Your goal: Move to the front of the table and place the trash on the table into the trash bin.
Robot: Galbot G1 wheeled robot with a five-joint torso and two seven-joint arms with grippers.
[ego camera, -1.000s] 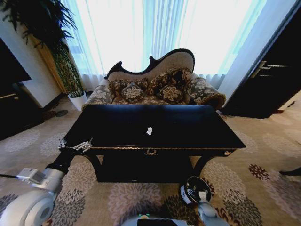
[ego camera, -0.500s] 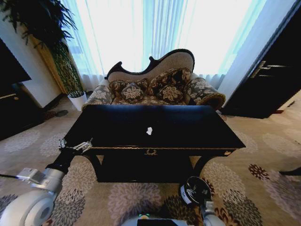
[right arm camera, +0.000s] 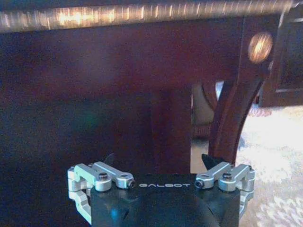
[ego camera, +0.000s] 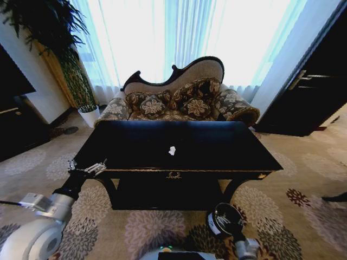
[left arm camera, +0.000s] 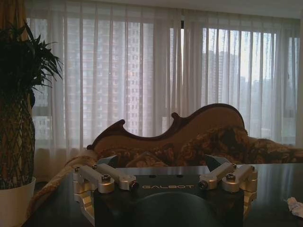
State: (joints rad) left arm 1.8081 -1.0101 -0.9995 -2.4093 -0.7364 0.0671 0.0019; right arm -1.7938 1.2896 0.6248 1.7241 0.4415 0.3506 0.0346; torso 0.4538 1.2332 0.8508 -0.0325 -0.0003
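Observation:
The black table (ego camera: 217, 146) stands straight ahead with a small crumpled white piece of trash (ego camera: 172, 150) near its middle. On the carpet by the table's front right leg sits the dark round trash bin (ego camera: 222, 219). My left gripper (ego camera: 87, 169) hovers at the table's front left corner. In the left wrist view it (left arm camera: 161, 163) is open and faces across the tabletop (left arm camera: 270, 179), with the trash (left arm camera: 296, 206) off to one side. My right arm (ego camera: 246, 249) is over the bin. Its gripper (right arm camera: 160, 161) is open and faces the table's front rail (right arm camera: 118, 56) and a leg (right arm camera: 232, 118).
A patterned sofa (ego camera: 179, 100) stands right behind the table, before curtained windows. A white plant pot (ego camera: 89, 115) with a tall plant is at the back left. Dark furniture lines the left (ego camera: 13, 119) and right (ego camera: 314, 92) walls. Open carpet lies on both sides of the table.
My right arm has risen, its gripper still over the bin's opening. The left arm, table and trash are unmoved.

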